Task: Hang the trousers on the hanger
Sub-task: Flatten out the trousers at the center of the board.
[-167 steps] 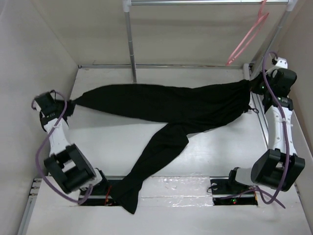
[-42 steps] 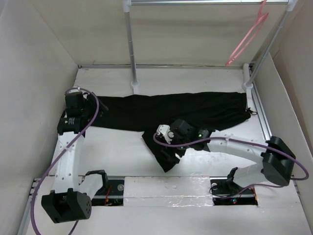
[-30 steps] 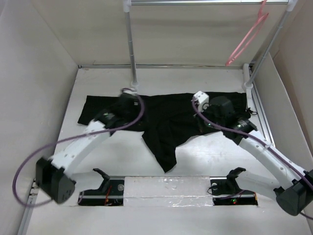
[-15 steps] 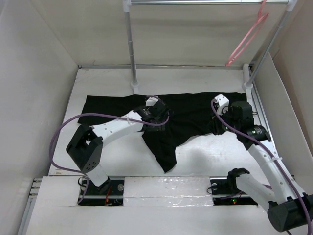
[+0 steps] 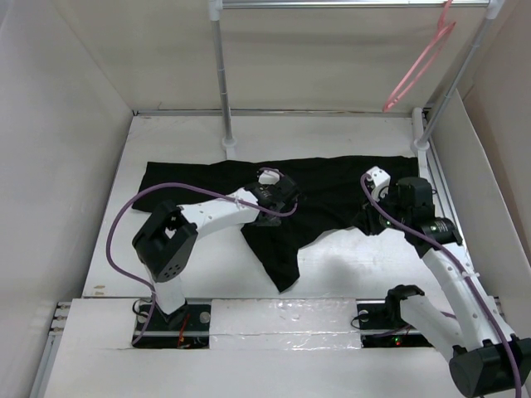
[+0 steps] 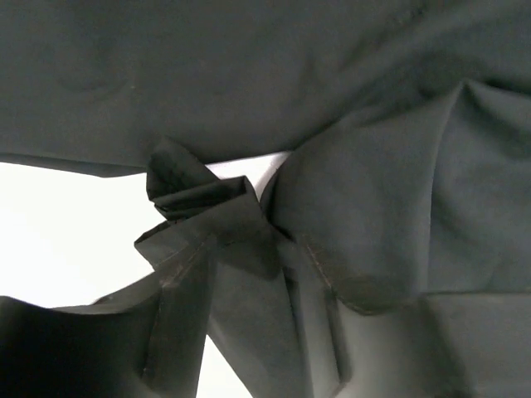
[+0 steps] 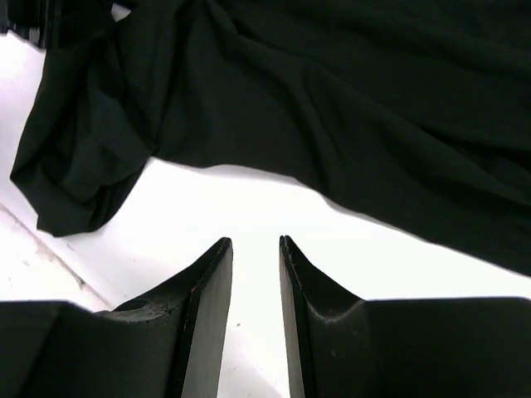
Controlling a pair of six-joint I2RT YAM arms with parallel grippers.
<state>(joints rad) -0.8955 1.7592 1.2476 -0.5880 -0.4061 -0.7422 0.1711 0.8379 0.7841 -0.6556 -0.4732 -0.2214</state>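
Note:
The black trousers [image 5: 199, 178] lie spread across the middle of the table, with one leg folded down toward the near edge. The pale-pink hanger [image 5: 421, 60] hangs from the rack bar at the top right, far from both grippers. My left gripper [image 5: 278, 201] rests on the trousers near their middle. In the left wrist view it [image 6: 249, 240] is closing around a bunched fold of the trousers [image 6: 249, 83]. My right gripper [image 5: 367, 222] is at the trousers' near edge on the right. In the right wrist view it [image 7: 255, 240] is slightly open and empty over bare table, just short of the trousers [image 7: 373, 99].
A white rack stands at the back, with an upright pole [image 5: 222, 83], a slanted right pole [image 5: 455, 87] and a top bar. Pale walls [image 5: 66, 124] close in the table on the left, back and right. A taped strip [image 5: 282, 315] runs along the near edge.
Both arms have swung in from the trousers' ends, leaving them lying flat. In the last half second the left gripper shifted slightly right onto the middle and the right gripper dropped toward the near edge.

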